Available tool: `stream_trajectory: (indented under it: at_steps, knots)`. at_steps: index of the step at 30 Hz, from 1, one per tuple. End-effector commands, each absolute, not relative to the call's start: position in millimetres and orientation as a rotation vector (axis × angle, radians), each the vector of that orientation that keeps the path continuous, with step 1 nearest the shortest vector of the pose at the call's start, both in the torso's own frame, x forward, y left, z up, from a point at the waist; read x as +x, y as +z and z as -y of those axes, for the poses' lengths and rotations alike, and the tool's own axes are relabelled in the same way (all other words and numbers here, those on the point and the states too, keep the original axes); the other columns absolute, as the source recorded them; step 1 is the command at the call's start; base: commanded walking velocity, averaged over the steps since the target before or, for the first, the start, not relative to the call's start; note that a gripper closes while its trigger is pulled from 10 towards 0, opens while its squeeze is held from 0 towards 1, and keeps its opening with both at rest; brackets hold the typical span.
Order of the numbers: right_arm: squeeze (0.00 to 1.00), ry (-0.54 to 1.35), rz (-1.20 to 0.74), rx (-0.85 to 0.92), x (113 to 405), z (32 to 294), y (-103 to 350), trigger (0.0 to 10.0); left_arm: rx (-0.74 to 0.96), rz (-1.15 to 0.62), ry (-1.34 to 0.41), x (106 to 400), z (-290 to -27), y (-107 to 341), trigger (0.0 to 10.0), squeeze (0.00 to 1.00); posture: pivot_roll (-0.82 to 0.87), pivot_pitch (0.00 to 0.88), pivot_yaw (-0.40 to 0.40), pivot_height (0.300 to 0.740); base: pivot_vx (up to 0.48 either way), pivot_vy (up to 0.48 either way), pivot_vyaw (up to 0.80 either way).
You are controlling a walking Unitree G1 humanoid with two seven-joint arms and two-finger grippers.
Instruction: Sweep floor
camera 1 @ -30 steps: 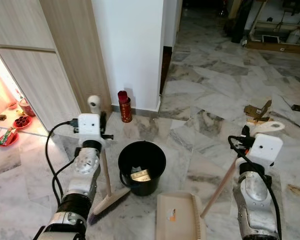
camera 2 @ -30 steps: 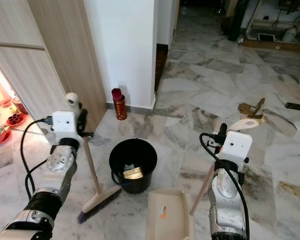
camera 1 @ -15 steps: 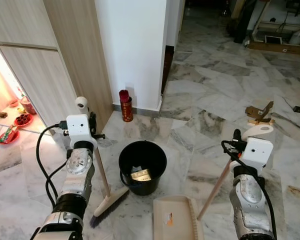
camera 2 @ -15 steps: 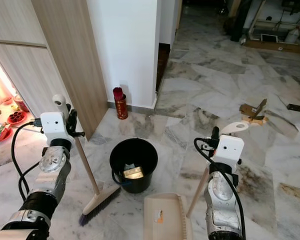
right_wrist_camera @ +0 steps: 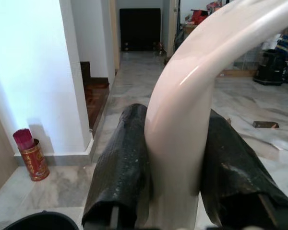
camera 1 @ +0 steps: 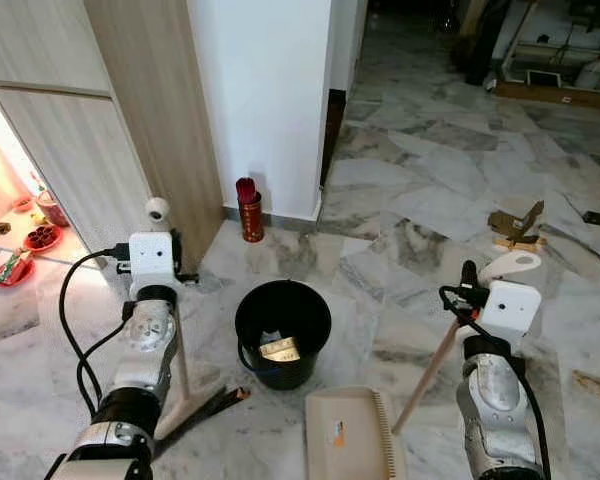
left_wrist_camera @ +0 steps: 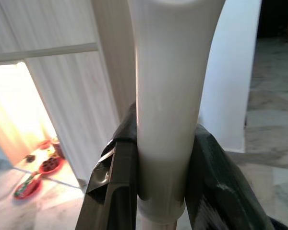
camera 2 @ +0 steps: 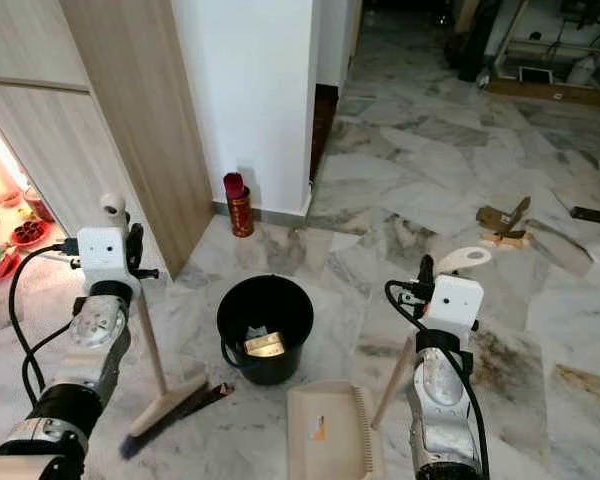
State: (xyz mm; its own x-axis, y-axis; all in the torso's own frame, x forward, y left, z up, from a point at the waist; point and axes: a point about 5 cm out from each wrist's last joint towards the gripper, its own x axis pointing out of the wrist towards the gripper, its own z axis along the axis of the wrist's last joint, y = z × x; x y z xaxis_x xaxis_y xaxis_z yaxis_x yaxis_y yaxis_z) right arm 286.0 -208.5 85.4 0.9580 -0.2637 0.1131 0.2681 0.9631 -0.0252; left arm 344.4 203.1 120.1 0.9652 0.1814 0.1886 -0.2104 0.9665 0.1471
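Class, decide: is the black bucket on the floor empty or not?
Not empty. The black bucket stands upright, and a yellowish scrap lies on its bottom.

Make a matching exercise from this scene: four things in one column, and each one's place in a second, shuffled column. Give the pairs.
Things
1. broom
2. dustpan
3. black bucket
4. red tin

Places
A. at the foot of the white wall
B. held by the left gripper
C. on the floor between the two arms
D. held by the right gripper

Pairs: 1-B, 2-D, 3-C, 4-A
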Motion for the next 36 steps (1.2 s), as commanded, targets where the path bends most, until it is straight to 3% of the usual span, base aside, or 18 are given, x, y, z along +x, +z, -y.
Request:
stream_trajectory:
  at_steps: [1, 19, 29, 36]
  knots:
    - [0.00, -0.274, 0.136, -0.043, 285, 212, 89, 10.0, 0.186, 0.208, 0.212, 347, -206, 127, 10.0, 0.00, -0.05, 0.045, -0.048, 0.740, 0.000, 0.000, 0.00]
    - [0.00, -0.209, 0.142, -0.103, 262, 220, 96, 10.0, 0.154, 0.203, 0.541, 344, -239, 122, 9.9, 0.00, -0.12, 0.062, -0.124, 0.740, 0.000, 0.000, 0.00]
    - [0.00, -0.200, 0.139, -0.112, 256, 223, 100, 10.0, 0.257, 0.265, 0.571, 349, -239, 136, 9.9, 0.00, -0.15, 0.076, -0.141, 0.740, 0.000, 0.000, 0.00]
    - [0.00, -0.198, 0.134, -0.114, 249, 224, 101, 10.0, 0.231, 0.345, 0.554, 350, -236, 147, 9.8, 0.00, -0.16, 0.099, -0.146, 0.740, 0.000, 0.000, 0.00]
